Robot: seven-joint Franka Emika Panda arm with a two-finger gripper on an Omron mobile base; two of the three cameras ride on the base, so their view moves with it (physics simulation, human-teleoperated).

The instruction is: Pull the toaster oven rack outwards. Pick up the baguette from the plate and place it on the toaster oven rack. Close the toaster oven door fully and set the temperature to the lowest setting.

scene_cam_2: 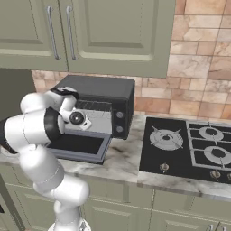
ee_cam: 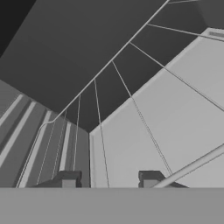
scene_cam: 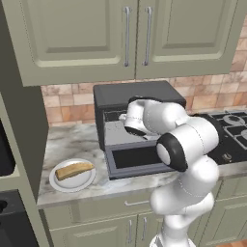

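Observation:
The toaster oven [scene_cam: 140, 94] stands on the counter with its door [scene_cam: 135, 159] folded down flat toward me. My arm reaches into the cavity [scene_cam_2: 97, 118]. In the hand view, my gripper [ee_cam: 109, 178] sits low over the toaster oven rack [ee_cam: 132, 98]. The fingertips [ee_cam: 68, 178] are drawn in on either side of one of its thin wires, and a thicker silver bar runs to the right fingertip. The baguette [scene_cam: 73, 170] lies on the white plate [scene_cam: 72, 187], left of the door. Two round knobs [scene_cam_2: 119, 115] sit on the oven's right strip.
A gas hob [scene_cam_2: 189, 144] lies to the right of the oven on the marble counter [scene_cam: 62, 140]. Wall cabinets [scene_cam: 125, 38] hang close above the oven. A tall dark unit [scene_cam: 14, 144] borders the counter on the left, beside the plate.

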